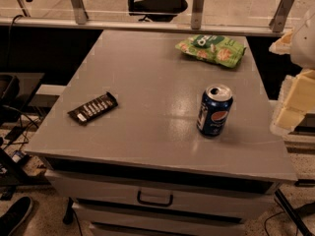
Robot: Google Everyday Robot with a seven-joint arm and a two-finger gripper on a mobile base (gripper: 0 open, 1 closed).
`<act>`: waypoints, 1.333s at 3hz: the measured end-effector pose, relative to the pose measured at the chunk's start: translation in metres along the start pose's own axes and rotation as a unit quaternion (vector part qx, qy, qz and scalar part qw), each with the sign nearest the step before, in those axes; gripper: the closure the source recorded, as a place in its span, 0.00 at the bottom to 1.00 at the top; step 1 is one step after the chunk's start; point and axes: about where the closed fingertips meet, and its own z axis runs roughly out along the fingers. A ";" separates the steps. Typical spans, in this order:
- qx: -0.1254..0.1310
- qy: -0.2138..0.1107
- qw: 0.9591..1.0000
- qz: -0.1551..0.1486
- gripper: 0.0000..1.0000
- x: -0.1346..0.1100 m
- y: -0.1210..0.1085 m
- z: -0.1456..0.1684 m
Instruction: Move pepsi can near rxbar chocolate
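Grey table [147, 77] holds pepsi can [214, 110], rxbar chocolate [92, 107]; gripper [296, 100] cropped right, fully open.

— Where is the can [214, 111] sitting?
— It's standing upright on the right side of the cabinet top [147, 77], dark blue, showing a round red-white-blue logo, with its silver top facing up.
— And the chocolate bar [93, 107]?
— It's lying flat near the left edge, a dark wrapper with white lettering, angled, well apart from the can.
— The gripper [294, 100]?
— It's hanging off the right edge, near the can, not touching it.
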 end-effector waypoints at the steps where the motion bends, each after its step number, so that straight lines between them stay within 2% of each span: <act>1: 0.000 0.000 1.000 0.000 0.00 0.000 0.000 0.000; 2: 0.002 -0.010 1.000 -0.001 0.00 -0.011 -0.001 0.012; 4: -0.016 -0.056 0.998 -0.004 0.00 -0.042 -0.003 0.055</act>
